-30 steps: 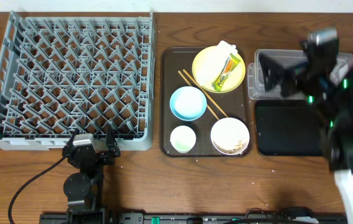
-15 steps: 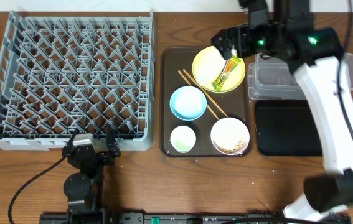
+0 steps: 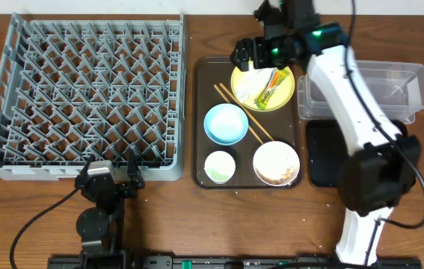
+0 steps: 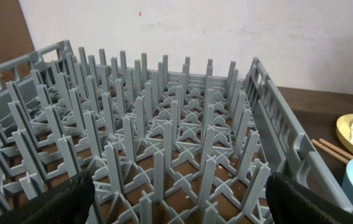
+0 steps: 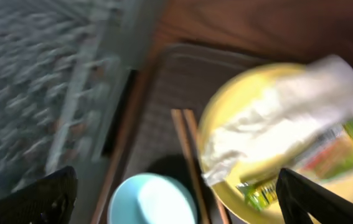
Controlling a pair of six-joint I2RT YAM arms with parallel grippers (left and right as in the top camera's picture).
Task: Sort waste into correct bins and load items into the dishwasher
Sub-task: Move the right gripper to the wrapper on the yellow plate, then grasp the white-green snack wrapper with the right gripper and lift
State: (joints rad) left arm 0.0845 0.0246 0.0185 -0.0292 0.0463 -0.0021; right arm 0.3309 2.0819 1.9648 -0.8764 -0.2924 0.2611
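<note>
The yellow plate sits at the back of the brown serving tray and holds the crumpled white napkin and the green-and-yellow wrapper. My right gripper hovers open and empty over the plate's far left edge. In the right wrist view it is above the napkin, wrapper, chopsticks and blue bowl. My left gripper is open and empty at the front edge of the grey dish rack, with its pegs ahead.
On the brown tray lie chopsticks, a blue bowl, a small white cup and a white bowl with food scraps. The clear tub and black tray sit to the right, partly under my right arm.
My right arm has swung left from above the clear tub and black tray to above the yellow plate. The left arm has not moved.
</note>
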